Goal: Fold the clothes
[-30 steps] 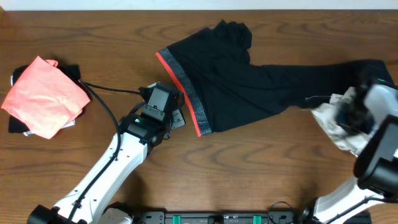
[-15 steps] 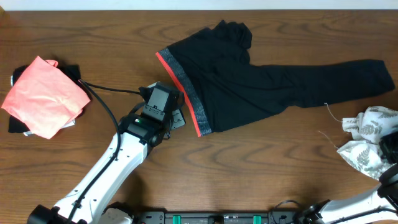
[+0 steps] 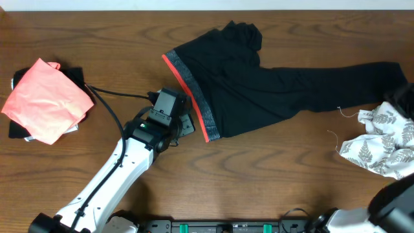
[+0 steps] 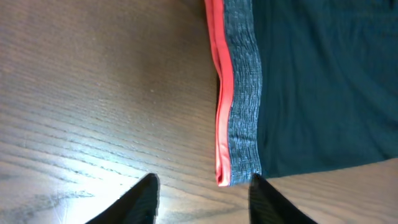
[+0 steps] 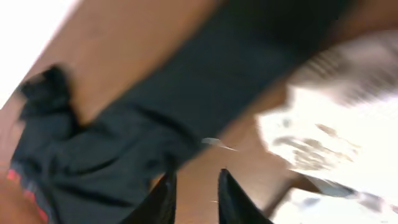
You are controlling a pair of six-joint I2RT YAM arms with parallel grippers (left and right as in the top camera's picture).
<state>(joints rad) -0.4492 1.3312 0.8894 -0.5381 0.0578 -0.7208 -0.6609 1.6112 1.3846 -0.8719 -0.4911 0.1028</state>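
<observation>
The clothes lie on the wooden table. Black leggings (image 3: 259,84) are spread across the middle, with the grey, coral-edged waistband (image 3: 194,97) to the left and one leg running right. My left gripper (image 3: 185,124) is at the waistband's lower corner. In the left wrist view that gripper (image 4: 202,196) is open over bare wood, with the waistband (image 4: 242,106) corner just ahead of its right fingertip. A white leaf-print cloth (image 3: 381,142) lies crumpled at the right edge. My right gripper (image 5: 196,180) is blurred, its fingers slightly apart over wood and holding nothing, between the leggings (image 5: 155,118) and the white cloth (image 5: 329,118).
A coral-pink cloth (image 3: 45,100) rests on a small stack of dark items at the far left. The left arm (image 3: 110,175) crosses the front left of the table with its black cable (image 3: 110,113) looping towards the stack. The right arm (image 3: 394,200) shows at the lower right corner.
My left gripper has opened beside the waistband corner. The right arm has swung off the white cloth towards the right edge, its jaws parting slightly. The white cloth has shifted and spread.
</observation>
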